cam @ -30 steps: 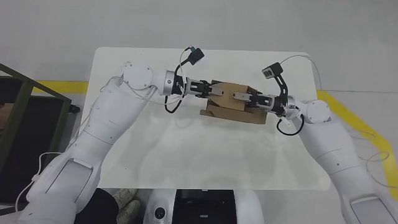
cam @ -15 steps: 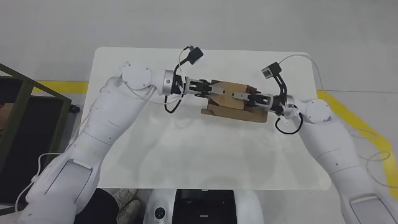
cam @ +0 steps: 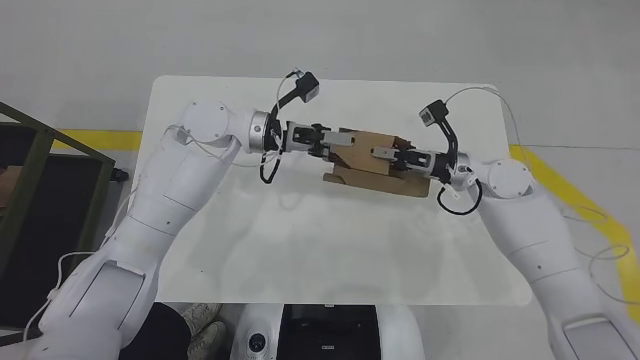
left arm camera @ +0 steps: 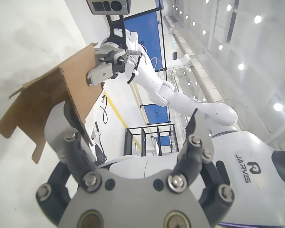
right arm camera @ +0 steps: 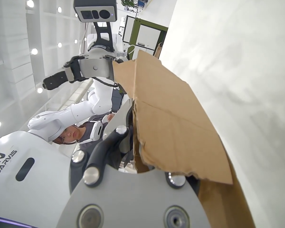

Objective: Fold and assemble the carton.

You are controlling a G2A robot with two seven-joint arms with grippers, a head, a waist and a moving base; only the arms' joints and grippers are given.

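Left claw [cam: 335, 142], right claw [cam: 396, 160]: carton [cam: 368, 176] between

left gripper [left arm camera: 130, 112] agape, right gripper [cam: 398, 159] clamped.

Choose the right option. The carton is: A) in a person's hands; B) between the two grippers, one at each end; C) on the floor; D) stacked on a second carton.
B: in the top view the carton has the left gripper at one end and the right gripper at the other, over the table.
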